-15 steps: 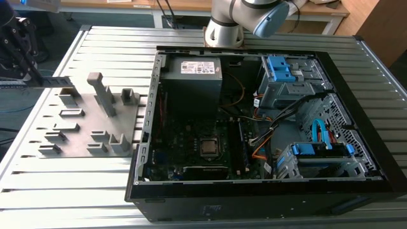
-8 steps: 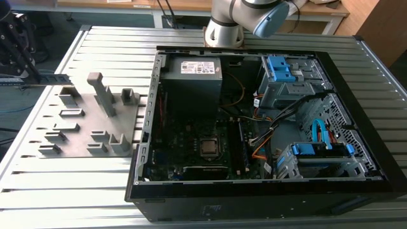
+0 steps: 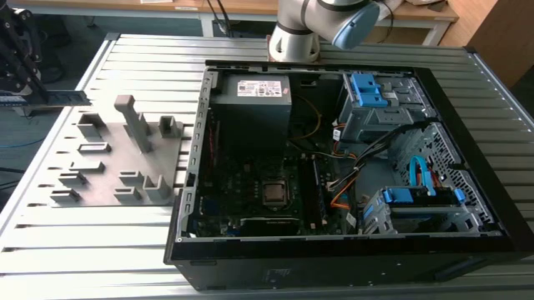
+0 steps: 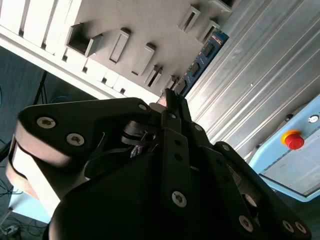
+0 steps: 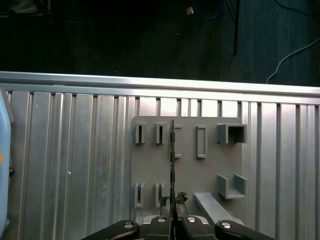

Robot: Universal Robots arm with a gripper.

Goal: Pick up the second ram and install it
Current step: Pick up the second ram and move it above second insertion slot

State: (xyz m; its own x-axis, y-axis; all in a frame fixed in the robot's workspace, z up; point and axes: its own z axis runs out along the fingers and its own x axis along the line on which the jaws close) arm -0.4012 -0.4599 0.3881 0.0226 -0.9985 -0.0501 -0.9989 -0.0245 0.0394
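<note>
pincer [image 3: 25, 99] is clamping on the second ram [image 3: 64, 96], gripping it partway along. rest of the stick is reaching straight out on both sides of the fingertips, roughly level. in the first wrist view the second ram [image 5: 172, 155] is showing edge-on, running out from the pincer [image 5: 172, 202] over the grey holder plate [image 5: 187, 182], which is lying below it. reading the stick as hanging clear of the plate; no holder seems to be touching it in the exterior view. in the second wrist view the ram's blue-green board [image 4: 202, 55] is poking out past the fingertips.

step in hand, my judgement: pick-up done, carry stage, install not yet done. open pc case [image 3: 351, 247] is sitting well apart from the pincer, beyond the plate. motherboard [image 3: 250, 181] is lying flat inside; mem slots too dark to tell apart.

next move is calling for: crossing over the plate w/o clipping the tall holder block [image 3: 134, 125], getting the contact edge facing down (can't tell which edge that is), lining up w/ a free slot, pressing down evenly. thin board, so an off-axis push is risking a bend.
</note>
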